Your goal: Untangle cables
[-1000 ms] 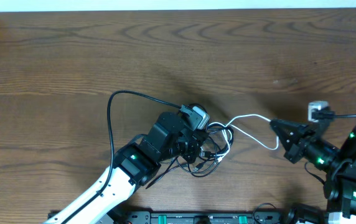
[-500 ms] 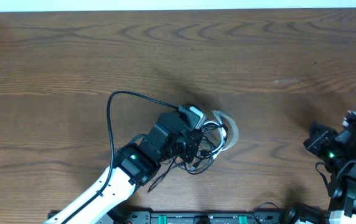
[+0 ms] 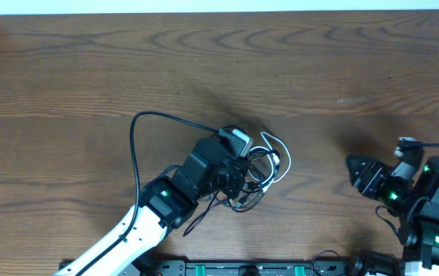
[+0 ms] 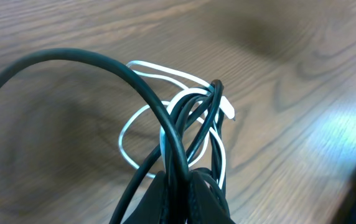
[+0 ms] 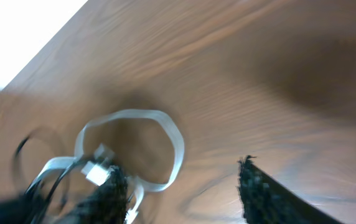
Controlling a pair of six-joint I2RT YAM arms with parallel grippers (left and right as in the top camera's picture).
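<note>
The cables [image 3: 256, 182] hang in a tangle above the table's middle, thin black cords knotted with a white cable [image 3: 275, 157] that loops out to the right. My left gripper [image 3: 233, 182] is shut on the black strands of the tangle. In the left wrist view its fingers [image 4: 196, 198] pinch the black cords, and the white cable [image 4: 142, 118] curls in the air beyond. My right gripper [image 3: 354, 172] stands open, well to the right of the tangle. In the right wrist view the right gripper [image 5: 181, 183] holds nothing, and the white loop [image 5: 168, 127] and a white plug [image 5: 94, 171] hang ahead.
A thick black cable [image 3: 139, 126] fixed to the left arm arcs over the table left of the tangle. The right arm's body [image 3: 434, 207] sits at the lower right edge. A black rail [image 3: 242, 268] runs along the front edge.
The right gripper let go of the stretched white cable and opened. The white cable sprang back into loops beside the tangle. The right arm pulled away right, then came back a little.
</note>
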